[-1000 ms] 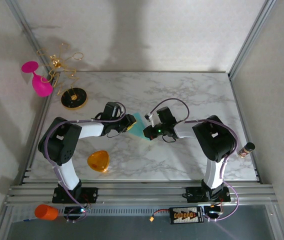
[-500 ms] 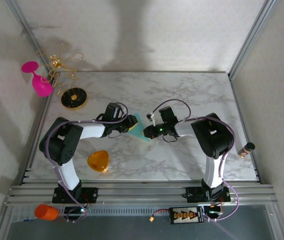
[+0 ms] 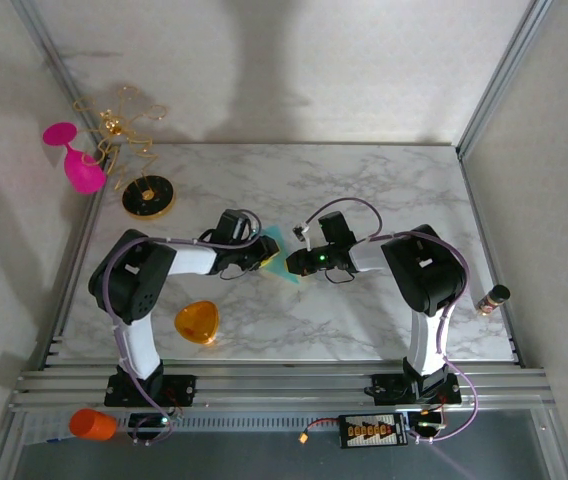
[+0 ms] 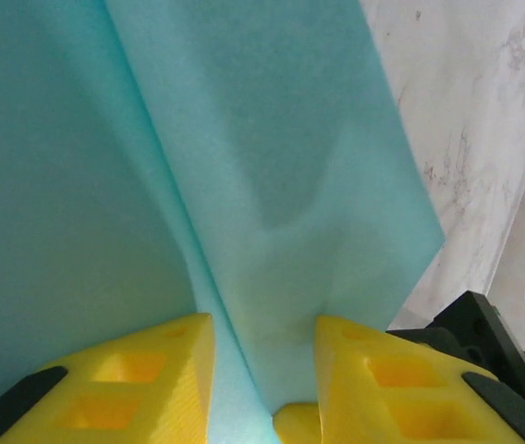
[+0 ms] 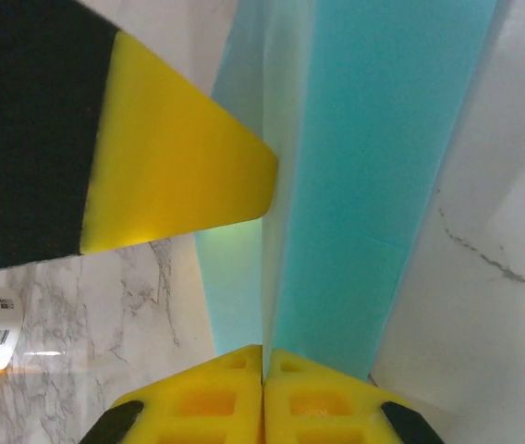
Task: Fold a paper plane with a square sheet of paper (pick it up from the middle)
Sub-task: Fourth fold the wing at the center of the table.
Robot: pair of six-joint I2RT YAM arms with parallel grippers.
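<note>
Marble-patterned table [image 3: 384, 190] sits inside white walls with an aluminium frame. About the middle of the surface, the two arms meet nose to nose over a folded teal paper sheet [image 3: 282, 243], which rests on the marble.

The right gripper [image 5: 262, 375] is pinched tight, its yellow pads pressed together on the sheet's lower edge [image 5: 373, 166].

The left gripper [image 4: 262, 324] has its fingers [image 4: 133, 370] set partly apart with the sheet's raised crease [image 4: 244, 139] running down between them. I cannot tell whether they press on it.

An orange rounded-triangle piece [image 3: 197, 321] lies toward the near-left corner. A gold wire stand on a black base [image 3: 147, 195] is at the far-left corner, and a pink glass [image 3: 74, 160] is beyond that corner. A small bottle [image 3: 492, 298] is at the right edge.
</note>
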